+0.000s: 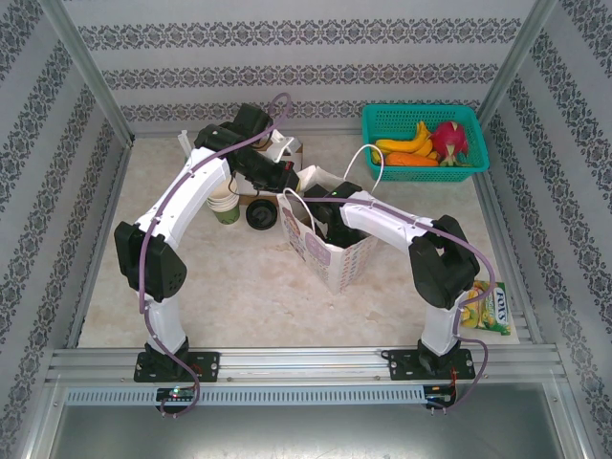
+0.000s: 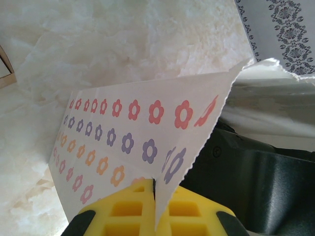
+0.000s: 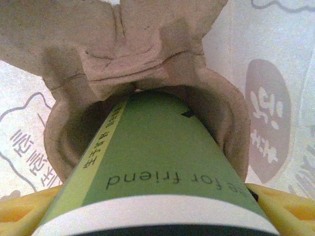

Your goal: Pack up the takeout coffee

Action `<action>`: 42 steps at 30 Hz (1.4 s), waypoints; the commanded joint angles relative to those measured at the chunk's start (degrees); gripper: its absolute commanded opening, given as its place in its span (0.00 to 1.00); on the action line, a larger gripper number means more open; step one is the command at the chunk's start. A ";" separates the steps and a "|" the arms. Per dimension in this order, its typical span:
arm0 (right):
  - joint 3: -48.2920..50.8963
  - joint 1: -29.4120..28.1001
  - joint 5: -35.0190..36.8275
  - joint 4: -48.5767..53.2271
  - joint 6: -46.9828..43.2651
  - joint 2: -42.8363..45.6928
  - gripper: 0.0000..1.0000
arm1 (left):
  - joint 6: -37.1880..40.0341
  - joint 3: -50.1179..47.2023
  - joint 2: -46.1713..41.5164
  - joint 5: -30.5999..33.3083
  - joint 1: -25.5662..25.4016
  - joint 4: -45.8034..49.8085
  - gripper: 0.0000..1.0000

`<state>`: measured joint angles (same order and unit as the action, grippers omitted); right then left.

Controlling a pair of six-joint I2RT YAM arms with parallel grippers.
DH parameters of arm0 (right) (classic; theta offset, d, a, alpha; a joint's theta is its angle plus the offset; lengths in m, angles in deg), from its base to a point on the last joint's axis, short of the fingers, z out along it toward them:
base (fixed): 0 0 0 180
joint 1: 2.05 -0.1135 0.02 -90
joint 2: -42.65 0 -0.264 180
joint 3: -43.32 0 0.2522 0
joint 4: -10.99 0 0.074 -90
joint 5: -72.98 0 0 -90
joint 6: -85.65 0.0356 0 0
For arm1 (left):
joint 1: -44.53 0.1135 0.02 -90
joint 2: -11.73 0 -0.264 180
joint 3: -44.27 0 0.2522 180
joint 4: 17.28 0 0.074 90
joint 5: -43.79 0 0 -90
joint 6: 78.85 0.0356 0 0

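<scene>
Over the marble table [image 1: 239, 287], left end effector [image 2: 153, 191] pinches paper bag [image 2: 123, 128] rim; right end effector [image 3: 156, 212] clasps takeout coffee [image 3: 152, 142].

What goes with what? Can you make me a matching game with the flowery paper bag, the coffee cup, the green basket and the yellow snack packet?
Things:
1. paper bag
2. takeout coffee
3. basket
4. snack packet

Places:
A. far right corner, with fruit inside
B. near the right arm's base
C. edge pinched by the left gripper
D. held in the right gripper, over a cardboard holder

Pairs: 1-C, 2-D, 3-A, 4-B.
</scene>
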<state>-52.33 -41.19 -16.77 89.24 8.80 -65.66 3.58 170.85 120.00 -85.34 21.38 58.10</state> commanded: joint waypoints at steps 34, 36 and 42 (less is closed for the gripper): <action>-10.97 1.45 -4.73 6.83 3.15 5.48 0.88 | -0.51 0.23 -1.55 -0.24 0.50 -1.82 0.00; -11.32 1.66 -4.60 7.21 3.19 6.15 0.90 | -0.53 0.29 -1.55 -0.14 0.57 -1.86 0.00; -12.32 2.18 -4.47 7.46 3.48 7.98 0.93 | -0.60 0.21 -1.61 0.12 0.52 -1.77 0.00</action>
<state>-62.67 -39.66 -20.62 96.28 10.98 -60.43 3.27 170.87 119.97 -85.13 21.40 56.22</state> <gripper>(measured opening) 0.929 0.052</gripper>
